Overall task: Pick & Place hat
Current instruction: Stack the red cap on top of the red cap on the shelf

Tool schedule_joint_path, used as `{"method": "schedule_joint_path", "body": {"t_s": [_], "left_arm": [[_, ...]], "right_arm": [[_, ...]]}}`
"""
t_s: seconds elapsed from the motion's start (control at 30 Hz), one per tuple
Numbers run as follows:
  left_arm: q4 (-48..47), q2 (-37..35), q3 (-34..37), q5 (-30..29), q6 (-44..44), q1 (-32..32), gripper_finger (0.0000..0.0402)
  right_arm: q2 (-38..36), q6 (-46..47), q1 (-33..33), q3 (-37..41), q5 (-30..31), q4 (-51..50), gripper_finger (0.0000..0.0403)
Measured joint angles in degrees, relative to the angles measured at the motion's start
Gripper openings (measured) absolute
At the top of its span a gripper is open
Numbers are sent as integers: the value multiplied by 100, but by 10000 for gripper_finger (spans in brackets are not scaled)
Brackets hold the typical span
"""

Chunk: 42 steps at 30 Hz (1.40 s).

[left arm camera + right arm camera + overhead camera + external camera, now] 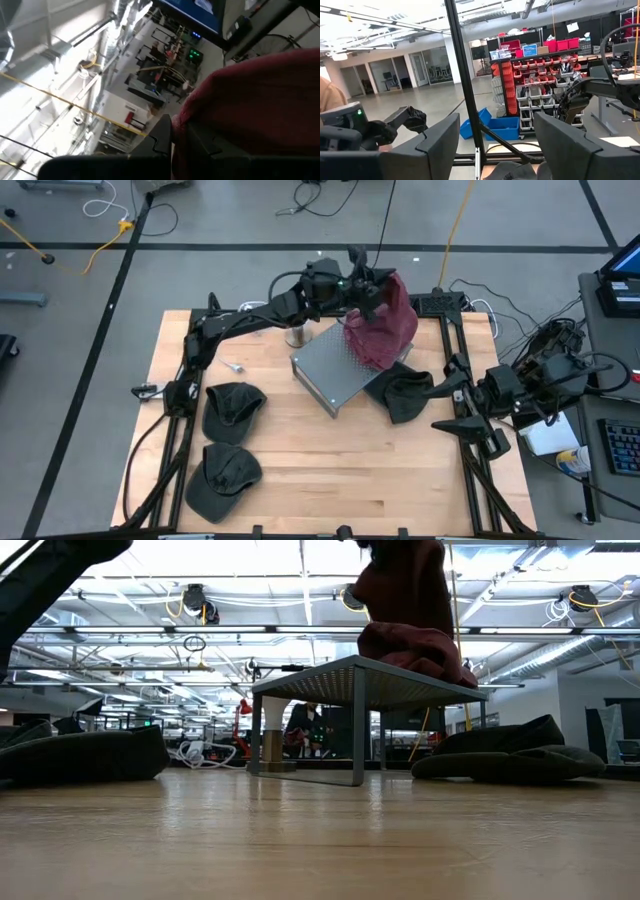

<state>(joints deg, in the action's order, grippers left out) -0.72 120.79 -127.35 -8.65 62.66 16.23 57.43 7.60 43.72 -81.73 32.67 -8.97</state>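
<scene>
Wooden desk [300, 470] holds a grey rack [335, 370]. Left claw [372, 292] pinches the red hat [385, 330]; lower slowly, then let go.

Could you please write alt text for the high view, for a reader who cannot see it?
The left gripper holds a dark red hat over the far end of a grey metal stand on a wooden table. Three dark caps lie around the stand; the right gripper waits open at the table's right edge.
</scene>
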Motion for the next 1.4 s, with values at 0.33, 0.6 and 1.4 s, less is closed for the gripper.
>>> {"method": "schedule_joint_path", "body": {"t_s": [0.33,0.6,1.4], "left_arm": [[-132,-9,485,-76,-408,-45,26],[-134,-9,749,-76,-518,-200,26],[-2310,-52,796,-704,-1043,-369,26]], "right_arm": [[0,54,0,0,-1,-129,247],[0,67,0,0,1,-156,247],[-2,49,0,0,1,-332,247]]}}
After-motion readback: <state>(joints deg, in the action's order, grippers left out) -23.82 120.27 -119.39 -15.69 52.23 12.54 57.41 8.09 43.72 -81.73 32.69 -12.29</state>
